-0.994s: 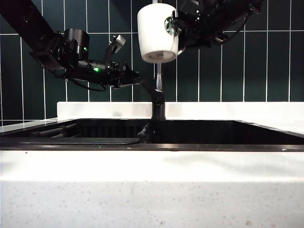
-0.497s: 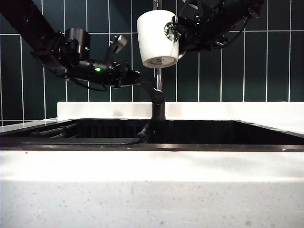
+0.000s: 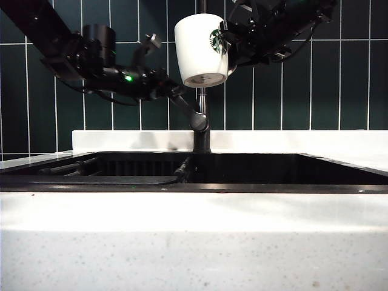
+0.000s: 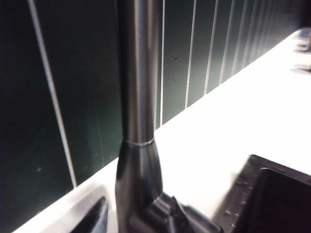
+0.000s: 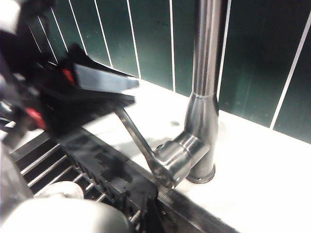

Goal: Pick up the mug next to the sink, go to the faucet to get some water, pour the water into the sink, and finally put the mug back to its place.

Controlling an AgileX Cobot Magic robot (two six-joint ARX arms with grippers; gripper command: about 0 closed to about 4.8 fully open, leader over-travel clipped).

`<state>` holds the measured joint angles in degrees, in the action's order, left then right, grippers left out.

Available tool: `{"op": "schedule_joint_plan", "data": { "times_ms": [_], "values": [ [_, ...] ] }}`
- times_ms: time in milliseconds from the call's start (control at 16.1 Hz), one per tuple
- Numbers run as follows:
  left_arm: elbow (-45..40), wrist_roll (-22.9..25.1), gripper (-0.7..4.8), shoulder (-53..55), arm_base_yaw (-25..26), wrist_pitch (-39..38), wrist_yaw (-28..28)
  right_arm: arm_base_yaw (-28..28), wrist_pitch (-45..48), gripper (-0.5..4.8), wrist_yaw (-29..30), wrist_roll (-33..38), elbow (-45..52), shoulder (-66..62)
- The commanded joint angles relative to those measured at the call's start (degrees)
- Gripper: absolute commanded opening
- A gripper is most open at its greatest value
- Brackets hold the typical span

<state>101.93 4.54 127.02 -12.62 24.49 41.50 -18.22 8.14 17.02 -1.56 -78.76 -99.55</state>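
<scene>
two claws busy: right claw [image 3: 233, 43] clamps the mug [image 3: 201, 48] under the faucet [image 3: 202, 115], left claw [image 5: 127, 91] gapes empty around its lever [image 5: 138, 137]. yank too hard and water splashes past the sink [image 3: 242, 187].

arms [image 3: 66, 54]: black, cabled | green LED | fingers [image 5: 104, 82]: black

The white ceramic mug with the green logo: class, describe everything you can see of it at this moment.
The white ceramic mug with the round green-and-white logo is glossy, slightly tapered, and hangs high above the dark sink, tipped a little so its base ring shows. It sits in front of the slim dark metal faucet pipe. The right gripper holds it by the handle on the logo side; the handle is partly hidden. No water is visible.
</scene>
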Motion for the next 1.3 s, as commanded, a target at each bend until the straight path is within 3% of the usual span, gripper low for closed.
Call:
{"op": "schedule_joint_plan", "data": {
  "times_ms": [62, 186, 311, 559, 683, 870, 994, 1118, 1305],
  "values": [
    [0.02, -3.23, 1.52, -6.14, 0.55, -2.43, 1.14, 0.81, 4.79, 0.08, -0.83, -0.48, -0.79, 2.16],
    [0.02, -3.58, 1.52, -9.88, 1.03, -7.17, 0.44, 0.85, 4.2, 0.08, -3.32, -4.7, -0.76, 2.89],
    [0.02, -3.96, 1.52, -14.36, 1.11, -18.58, -1.88, 0.85, 0.7, 0.08, -7.63, -11.61, -0.76, 4.17],
    [0.02, -3.96, 1.39, -20.02, 1.9, -33.2, -4.39, 0.83, -1.73, 0.08, -16.2, -26.21, -0.76, 5.64],
    [0.02, -1.29, 1.15, -24.0, 2.71, -41.57, -4.44, 0.83, -4.39, 0.08, -22.49, -34.67, -0.74, 6.47],
    [-0.02, 3.26, 0.49, -28.5, 2.73, -49.2, -8.26, 0.68, -9.51, -0.03, -29.97, -41.68, -0.74, 7.13],
    [-0.02, 4.74, -0.05, -30.21, 2.73, -52.35, -8.28, 0.55, -10.97, -0.03, -34.23, -42.4, -0.74, 7.34],
    [-0.04, 4.79, -0.06, -30.49, 2.78, -56.85, -8.39, 0.52, -11.61, -0.03, -36.98, -43.12, -0.74, 7.65],
    [-4.63, 5.11, -0.06, -30.86, 2.75, -61.07, -11.78, 0.46, -12.66, -0.03, -37.9, -59.04, -0.7, 7.82]
  ]
}}
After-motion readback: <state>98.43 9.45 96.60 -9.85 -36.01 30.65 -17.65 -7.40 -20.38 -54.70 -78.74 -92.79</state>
